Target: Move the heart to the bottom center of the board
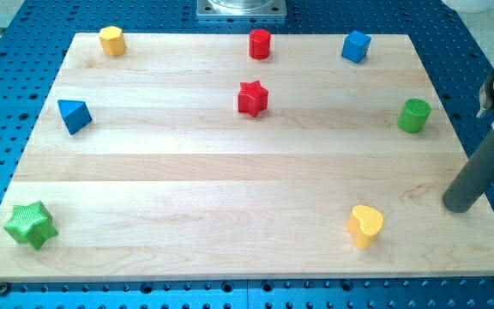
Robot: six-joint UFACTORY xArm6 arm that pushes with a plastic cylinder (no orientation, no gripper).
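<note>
the yellow heart (365,226) lies near the surface's (230,172) bottom edge, toward the view's right. my tip (456,207) rests by the right edge, to the right of the heart and slightly above it, apart from it. there are no jaws here, only the rod. a green cylinder (414,115) stands above the tip; a green star (31,224) sits at bottom left.
</note>
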